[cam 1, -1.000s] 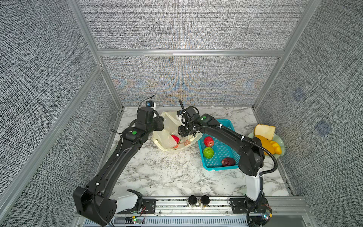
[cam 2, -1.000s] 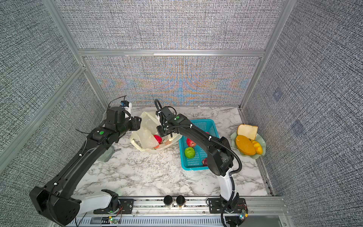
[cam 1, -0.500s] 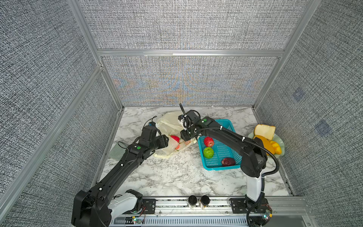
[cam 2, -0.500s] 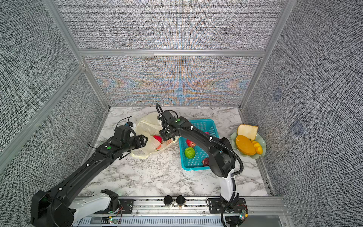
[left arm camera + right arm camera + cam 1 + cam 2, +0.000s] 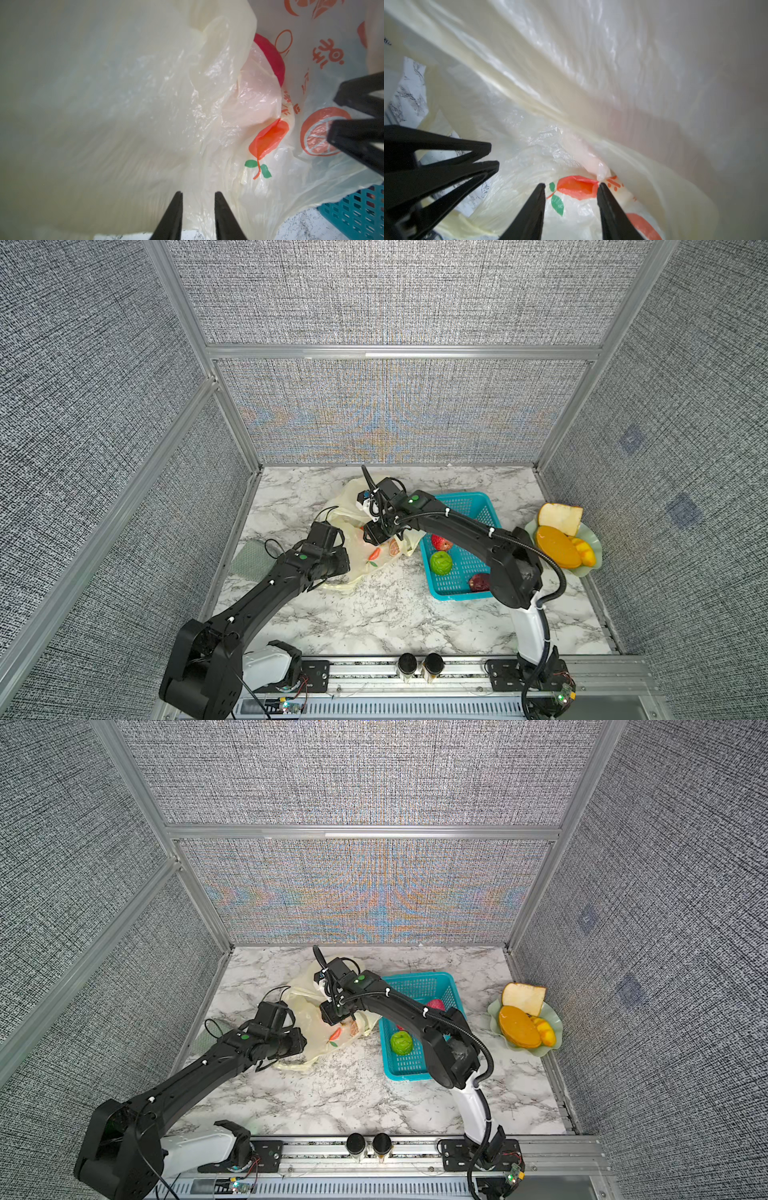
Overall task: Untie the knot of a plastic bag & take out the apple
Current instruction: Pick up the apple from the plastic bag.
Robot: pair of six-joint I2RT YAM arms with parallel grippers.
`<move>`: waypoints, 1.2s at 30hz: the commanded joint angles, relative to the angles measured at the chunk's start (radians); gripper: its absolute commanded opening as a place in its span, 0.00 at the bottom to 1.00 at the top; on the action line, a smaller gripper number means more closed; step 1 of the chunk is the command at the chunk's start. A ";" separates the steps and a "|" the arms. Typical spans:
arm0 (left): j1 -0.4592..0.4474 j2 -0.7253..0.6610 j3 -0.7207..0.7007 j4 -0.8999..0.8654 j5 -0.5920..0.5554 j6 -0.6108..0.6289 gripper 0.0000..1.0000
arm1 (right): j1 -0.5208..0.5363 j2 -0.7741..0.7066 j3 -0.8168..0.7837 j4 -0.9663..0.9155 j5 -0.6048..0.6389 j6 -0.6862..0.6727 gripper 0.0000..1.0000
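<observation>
Looking down in both top views on the plastic bag (image 5: 357,558), slumped at centre frame on the worktop (image 5: 374,626), its right edge lapping the turquoise basket (image 5: 469,499). Cannot make out the knot anywhere: only loose pale strips (image 5: 338,585) trailing from the bag's lower left, so probably undone already (a judgement, not a sighting). Find the apple (image 5: 270,60) in the left wrist view as a dark red curve inside the bag, part bare past a film edge, part veiled pink; too small to pick out from above. Have the left pincer (image 5: 198,194) narrow, tips a slit apart with crinkled film across the gap; cannot tell whether pinching it or merely resting against it. Placed low at the bag's left edge, just left of centre frame, presumably to pin or tug that wall away from the fruit. Have the right pincer (image 5: 571,186) about half spread over the bag's upper middle, straddling a printed fold with film arching close overhead, hence likely pushed in under a flap to prop the mouth; cannot tell whether gripping anything. Reckon the step as spreading the mouth, with the apple not yet out. Calls next for opposing pulls on thin, slippery film, gently, to avoid tearing it or rolling the fruit deeper. Worth keeping clear of the green fruit (image 5: 440,563) in the basket just beside
</observation>
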 commanded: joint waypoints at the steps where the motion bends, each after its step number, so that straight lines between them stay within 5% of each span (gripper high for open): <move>1: 0.001 0.033 0.035 -0.077 -0.028 -0.008 0.25 | -0.010 0.057 0.064 -0.044 0.058 0.014 0.46; 13: 0.001 0.084 0.141 -0.117 -0.054 0.017 0.24 | -0.030 0.182 0.189 -0.020 0.203 0.036 0.46; 16: 0.001 0.117 0.182 -0.121 -0.068 0.025 0.24 | -0.030 0.195 0.184 -0.029 0.188 0.031 0.47; 20: 0.007 0.164 0.209 -0.099 -0.074 0.043 0.24 | -0.019 0.178 0.124 -0.013 0.136 0.017 0.65; 24: 0.010 0.193 0.228 -0.082 -0.057 0.055 0.24 | -0.010 0.189 0.109 -0.006 0.141 0.018 0.71; 36: 0.017 0.174 0.219 -0.085 -0.064 0.068 0.24 | 0.005 0.281 0.211 -0.057 0.123 0.019 0.69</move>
